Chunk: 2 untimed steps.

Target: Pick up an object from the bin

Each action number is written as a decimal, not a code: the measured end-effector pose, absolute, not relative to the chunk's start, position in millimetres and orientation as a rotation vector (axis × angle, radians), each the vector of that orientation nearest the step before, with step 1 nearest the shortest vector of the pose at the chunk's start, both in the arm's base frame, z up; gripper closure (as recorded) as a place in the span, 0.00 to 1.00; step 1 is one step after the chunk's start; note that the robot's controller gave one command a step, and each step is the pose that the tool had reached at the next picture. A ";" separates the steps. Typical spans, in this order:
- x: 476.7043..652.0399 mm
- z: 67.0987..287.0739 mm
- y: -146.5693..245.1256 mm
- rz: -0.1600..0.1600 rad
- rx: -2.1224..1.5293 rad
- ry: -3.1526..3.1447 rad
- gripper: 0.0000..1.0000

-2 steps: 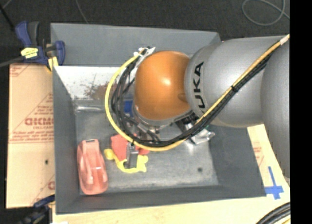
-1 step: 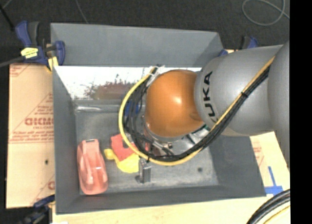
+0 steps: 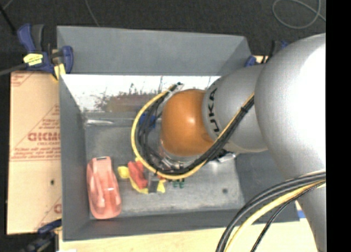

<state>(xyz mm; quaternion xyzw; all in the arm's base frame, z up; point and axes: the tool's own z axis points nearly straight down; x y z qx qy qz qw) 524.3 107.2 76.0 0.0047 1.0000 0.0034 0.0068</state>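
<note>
The grey metal bin (image 3: 148,53) takes up the middle of the frame, its floor lying in the lower half; the arm (image 3: 285,97) comes in from the right side and bends down over the centre of the bin; its wrist carries a rounded orange cover (image 3: 184,122), and a loop of yellow and black cables (image 3: 137,130) curves round the left of that cover.

The gripper (image 3: 160,169) sits low under the orange cover, at the lower middle of the bin floor; it shows as a dark mass half hidden by the cover and cables, so whether it is open or closed, and whether it has hold of anything, cannot be told.

Just at its left edge lies a small cluster: a red piece (image 3: 137,173), with a yellow piece (image 3: 124,172) touching it on the left and more yellow showing beneath it towards the bottom of the frame; whether the gripper touches this cluster cannot be made out.

A tiny green bit (image 3: 177,185) lies just below and right of the gripper.

Further left, near the lower left corner of the floor and apart from the cluster, lies a translucent pink plastic object (image 3: 103,188), long and rounded, its length running up and down the frame.
</note>
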 end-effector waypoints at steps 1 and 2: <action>524.3 75.9 107.2 0.011 0.017 3.128 1.00; 531.8 113.9 113.4 0.008 0.050 3.133 1.00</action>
